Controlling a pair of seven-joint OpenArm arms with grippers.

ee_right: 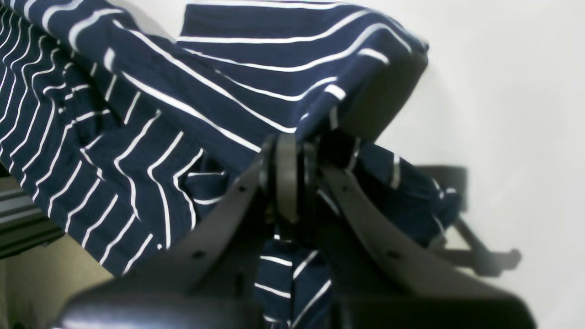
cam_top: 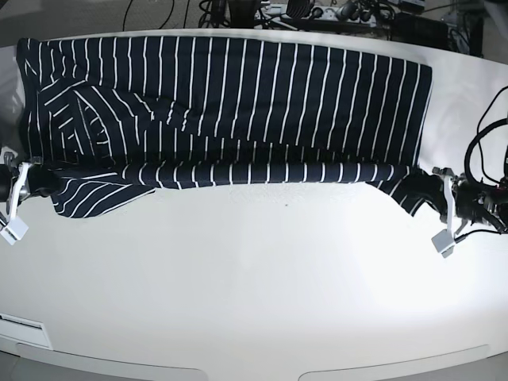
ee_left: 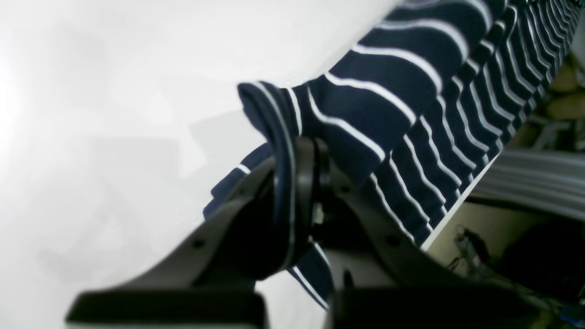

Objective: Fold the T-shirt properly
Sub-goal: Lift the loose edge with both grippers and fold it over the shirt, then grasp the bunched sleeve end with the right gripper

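Stretching across the white counter [cam_top: 254, 302] from nine to three o'clock, the dark navy cloth T-shirt with thin white stripes [cam_top: 238, 103] is pinched at both ends – left claw [cam_top: 432, 190] and right claw [cam_top: 36, 181] clamped on cloth – so the long fold is judged kept taut.

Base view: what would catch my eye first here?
The navy T-shirt with thin white stripes, stretched across the far half of the white table. At each end of its near edge a gripper is shut on the cloth: the left gripper on this view's right, the right gripper on its left.
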